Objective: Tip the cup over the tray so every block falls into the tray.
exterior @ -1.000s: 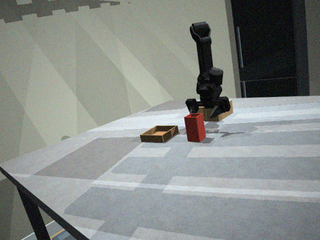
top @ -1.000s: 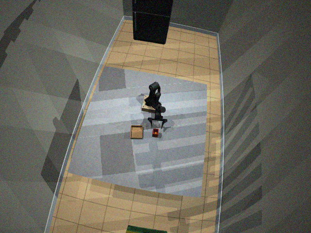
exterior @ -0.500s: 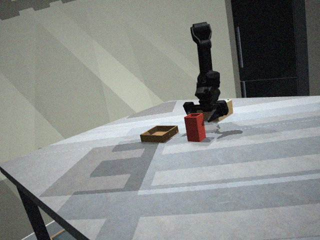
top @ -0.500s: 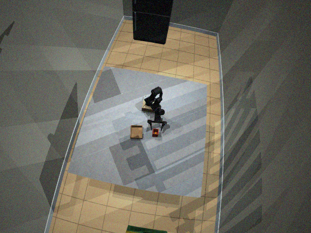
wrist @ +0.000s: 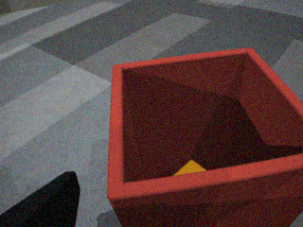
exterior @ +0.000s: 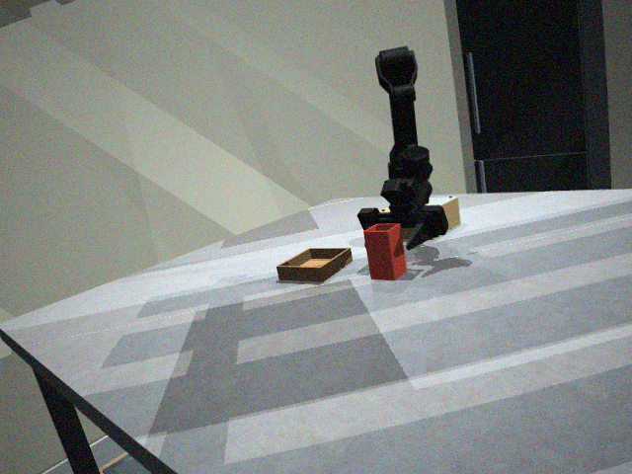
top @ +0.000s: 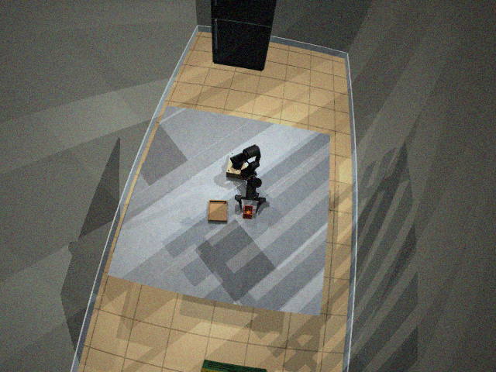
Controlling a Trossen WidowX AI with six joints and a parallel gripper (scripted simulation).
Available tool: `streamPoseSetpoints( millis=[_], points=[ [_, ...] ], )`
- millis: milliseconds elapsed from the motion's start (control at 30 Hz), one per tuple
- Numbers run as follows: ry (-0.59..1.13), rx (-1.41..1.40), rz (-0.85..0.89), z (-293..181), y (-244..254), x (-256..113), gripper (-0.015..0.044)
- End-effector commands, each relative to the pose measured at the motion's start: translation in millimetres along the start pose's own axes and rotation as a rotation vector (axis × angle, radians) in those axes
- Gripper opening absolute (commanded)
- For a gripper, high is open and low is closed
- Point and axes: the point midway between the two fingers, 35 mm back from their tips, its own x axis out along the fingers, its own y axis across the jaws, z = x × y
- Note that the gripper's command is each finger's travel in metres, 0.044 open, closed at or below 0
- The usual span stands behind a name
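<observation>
- Bands of light and shadow cross the grey table [top: 296,240] [exterior: 306,398] [wrist: 43,113].
- Open, empty gripper [top: 249,204] [exterior: 390,239] at the red cup [top: 248,211] [exterior: 385,252] [wrist: 115,132].
- Cup upright on the table, yellow block [top: 248,211] [wrist: 190,167] inside.
- Tray [top: 218,211] [exterior: 298,274] left of the cup.

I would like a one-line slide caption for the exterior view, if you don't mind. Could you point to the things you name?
Open gripper [top: 249,207] [exterior: 387,238] behind the upright red cup [top: 248,211] [exterior: 385,255] [wrist: 208,186], beside the shallow tray [top: 218,211] [exterior: 313,265].
</observation>
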Motion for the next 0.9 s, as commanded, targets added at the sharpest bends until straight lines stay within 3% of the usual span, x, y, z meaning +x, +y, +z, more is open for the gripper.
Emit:
streamPoseSetpoints(
  millis=[0, 267, 400, 700, 867],
  points=[
    [0.003, -0.004, 0.003, -1.6, 1.4, 8.2, 0.044],
    [0.002, -0.004, 0.003, -2.5, 2.1, 16.0, 0.044],
    [0.002, -0.004, 0.003, -2.7, 2.3, 17.0, 0.0344],
    [0.002, -0.004, 0.003, -2.7, 2.3, 17.0, 0.0344],
    [0.002, -0.004, 0.003, -2.7, 2.3, 17.0, 0.0311]
  ],
)
